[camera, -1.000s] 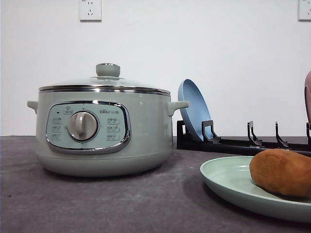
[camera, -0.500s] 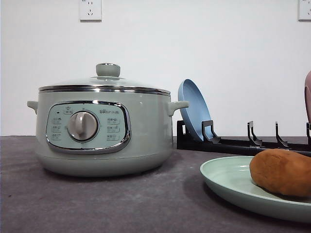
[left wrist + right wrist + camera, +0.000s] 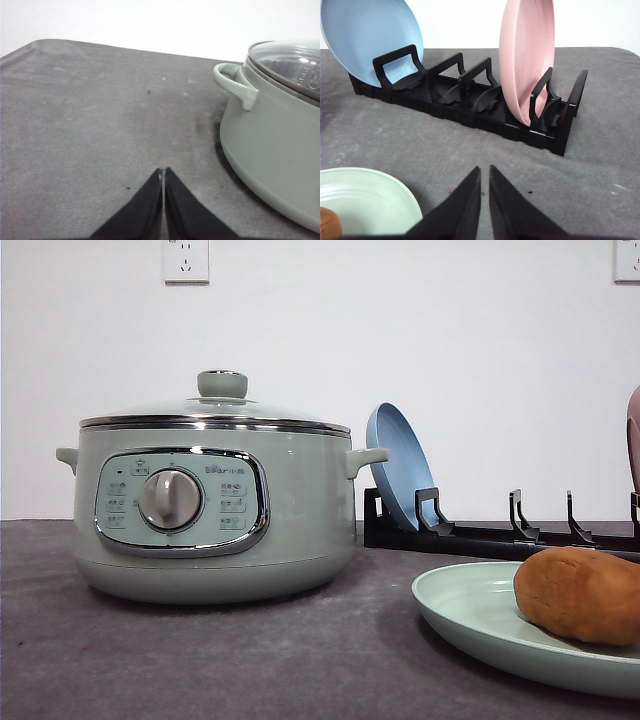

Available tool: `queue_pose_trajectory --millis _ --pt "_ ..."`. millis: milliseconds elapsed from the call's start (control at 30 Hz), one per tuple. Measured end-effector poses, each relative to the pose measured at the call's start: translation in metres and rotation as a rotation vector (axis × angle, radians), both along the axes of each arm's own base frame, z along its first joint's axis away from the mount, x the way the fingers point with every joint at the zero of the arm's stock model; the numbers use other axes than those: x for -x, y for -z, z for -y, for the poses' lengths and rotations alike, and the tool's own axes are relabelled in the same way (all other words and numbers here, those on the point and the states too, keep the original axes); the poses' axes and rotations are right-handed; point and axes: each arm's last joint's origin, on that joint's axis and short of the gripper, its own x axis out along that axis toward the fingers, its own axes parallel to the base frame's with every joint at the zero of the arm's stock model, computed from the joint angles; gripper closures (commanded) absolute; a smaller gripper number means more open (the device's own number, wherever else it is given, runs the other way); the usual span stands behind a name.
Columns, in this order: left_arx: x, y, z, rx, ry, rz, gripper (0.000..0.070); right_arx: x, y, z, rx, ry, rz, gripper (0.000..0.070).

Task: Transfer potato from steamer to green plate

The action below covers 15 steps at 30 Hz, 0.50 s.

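The orange-brown potato (image 3: 582, 594) lies on the pale green plate (image 3: 470, 615) at the front right of the table. A sliver of the potato (image 3: 328, 223) and the plate's rim (image 3: 385, 192) also appear in the right wrist view. The sage-green steamer (image 3: 210, 508) stands at the left with its glass lid on. My left gripper (image 3: 163, 172) is shut and empty, low over the cloth beside the steamer (image 3: 272, 135). My right gripper (image 3: 484, 172) is shut with nothing in it, between the plate and the black rack.
A black dish rack (image 3: 500, 535) stands behind the green plate, holding a blue plate (image 3: 398, 468) and a pink plate (image 3: 526, 55) upright. A grey cloth (image 3: 90, 115) covers the table. A white wall with sockets rises behind.
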Motion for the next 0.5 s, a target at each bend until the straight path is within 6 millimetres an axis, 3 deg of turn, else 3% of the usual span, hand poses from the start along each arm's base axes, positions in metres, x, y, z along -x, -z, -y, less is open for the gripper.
queue_pose_trajectory --millis 500 --pt "0.0000 0.0000 0.0000 0.000 0.000 0.000 0.0700 0.0000 0.0000 0.0000 0.000 0.000 0.000 0.0681"
